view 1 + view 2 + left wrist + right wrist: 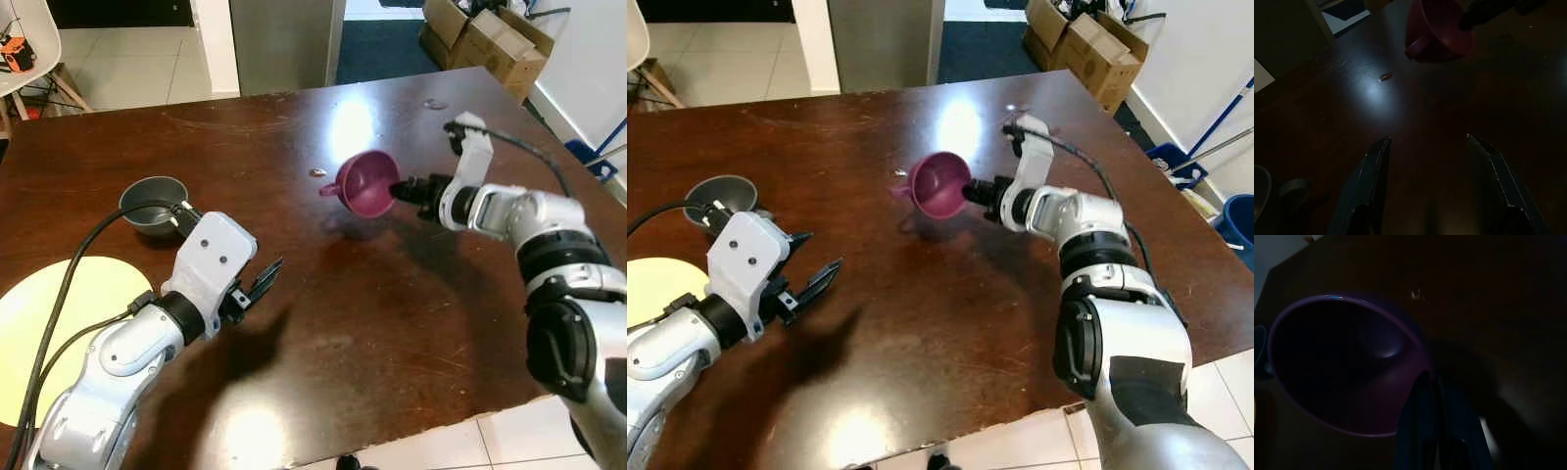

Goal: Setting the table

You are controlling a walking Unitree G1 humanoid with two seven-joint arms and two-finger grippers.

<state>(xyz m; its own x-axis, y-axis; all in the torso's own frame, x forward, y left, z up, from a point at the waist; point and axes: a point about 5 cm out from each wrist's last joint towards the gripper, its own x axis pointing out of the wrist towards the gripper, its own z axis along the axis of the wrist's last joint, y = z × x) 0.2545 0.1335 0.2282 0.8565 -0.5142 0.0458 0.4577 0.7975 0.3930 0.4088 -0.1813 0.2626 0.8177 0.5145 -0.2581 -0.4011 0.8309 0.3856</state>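
A magenta cup [366, 183] with a small handle is held tilted on its side above the dark wooden table [392, 323], its mouth facing right. My right gripper [402, 189] is shut on its rim; the right wrist view looks into the cup [1347, 367] past the closed fingers [1422, 426]. My left gripper [263, 278] hovers open over the table's left part, with nothing between its fingers [1371, 181]; the cup [1437, 32] is ahead of it. A grey cup [153, 205] stands at the left, beside a yellow plate [59, 318].
A small scrap [317, 172] lies on the table near the magenta cup. Cardboard boxes [485, 37] stand on the floor beyond the far right corner. A white chair [29, 44] is at the far left. The table's front edge runs close to me.
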